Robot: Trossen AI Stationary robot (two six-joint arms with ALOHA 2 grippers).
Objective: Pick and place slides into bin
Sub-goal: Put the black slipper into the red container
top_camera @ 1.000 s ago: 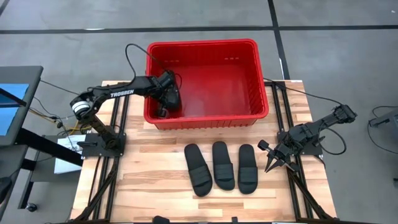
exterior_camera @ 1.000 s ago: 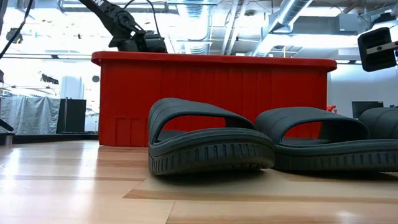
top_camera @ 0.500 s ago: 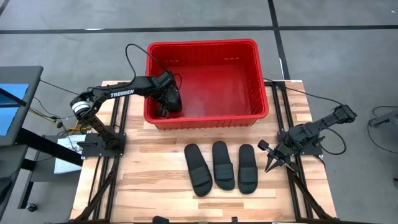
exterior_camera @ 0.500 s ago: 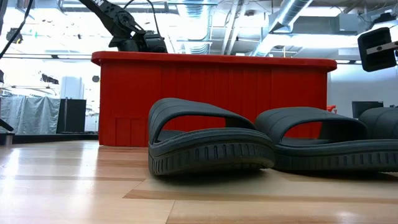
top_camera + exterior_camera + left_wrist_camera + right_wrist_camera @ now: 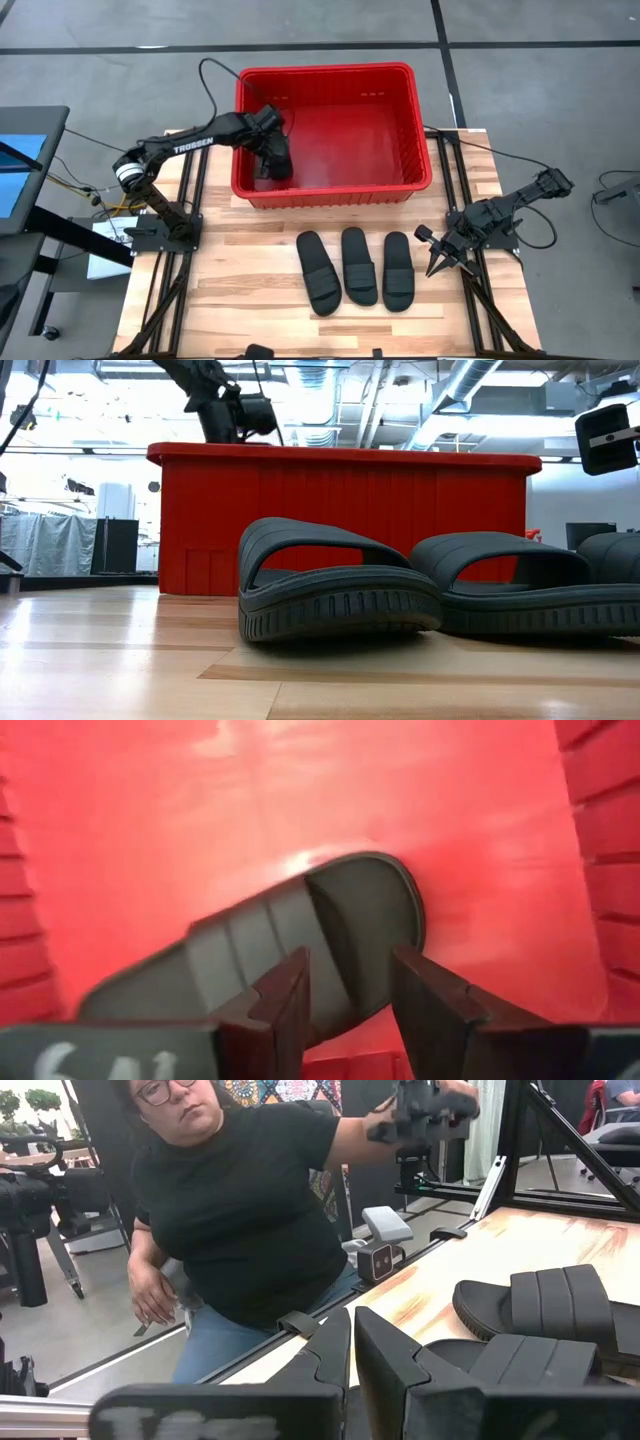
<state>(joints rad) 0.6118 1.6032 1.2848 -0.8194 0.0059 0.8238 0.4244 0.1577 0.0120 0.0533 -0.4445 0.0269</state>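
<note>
Now, from above, I see the left gripper (image 5: 270,150) has lifted slightly inside the large red plastic bin (image 5: 330,192), leaving one matte black slide (image 5: 272,166) in its near-left corner; three more black slides (image 5: 357,268) wait at the wooden worktop's (image 5: 230,290) near-middle. In the left wrist view, its fingers (image 5: 285,1005) stand apart above the released slide (image 5: 300,955), so I judge one placed. The right gripper (image 5: 432,262) idles closed at the right edge.
</note>
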